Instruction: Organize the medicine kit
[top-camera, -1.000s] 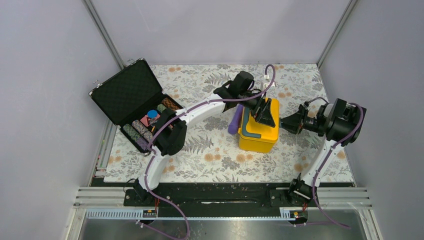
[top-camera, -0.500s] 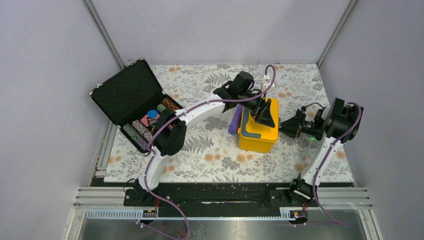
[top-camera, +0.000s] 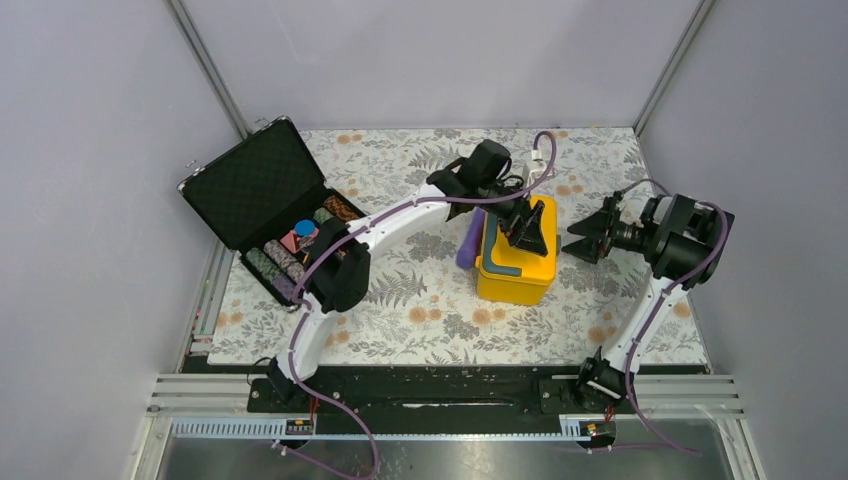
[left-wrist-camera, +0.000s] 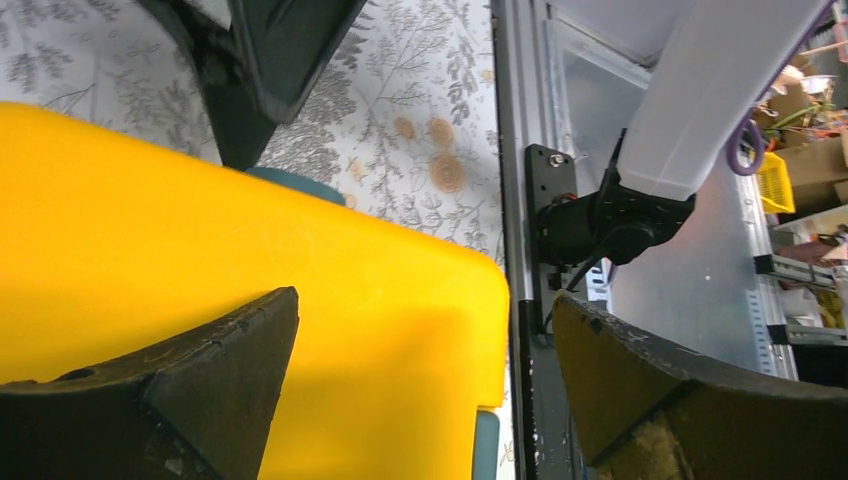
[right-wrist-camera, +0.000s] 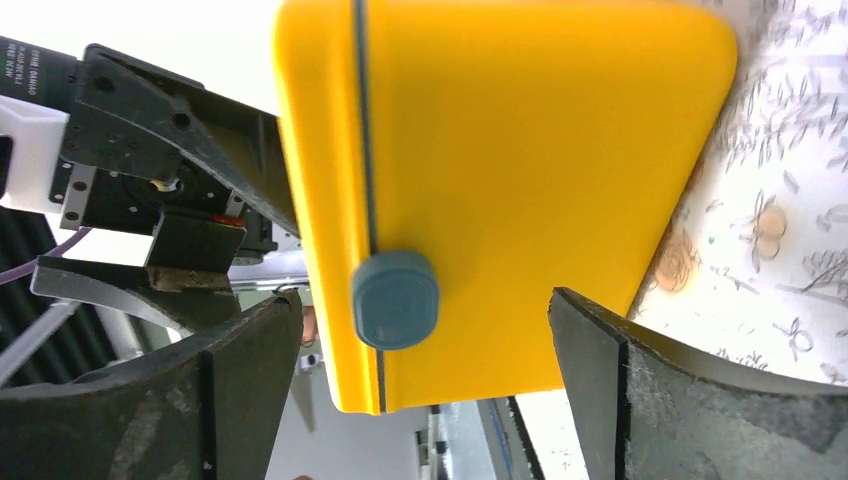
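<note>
Gaping near one medicine kit (top-camera: 515, 272): left end effector (left-wrist-camera: 422, 298), right end effector (right-wrist-camera: 425, 296)

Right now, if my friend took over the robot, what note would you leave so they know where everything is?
Left gripper: open, holding nothing, just above the lid of the medicine kit.
Right gripper: open, empty, facing the kit's side with the teal latch, not touching it.
Kit: shut, mid-table. A purple item lies on the table beside it.
Done: cannot tell, as the inside is hidden.
Left: probably only draw both arms back.
</note>
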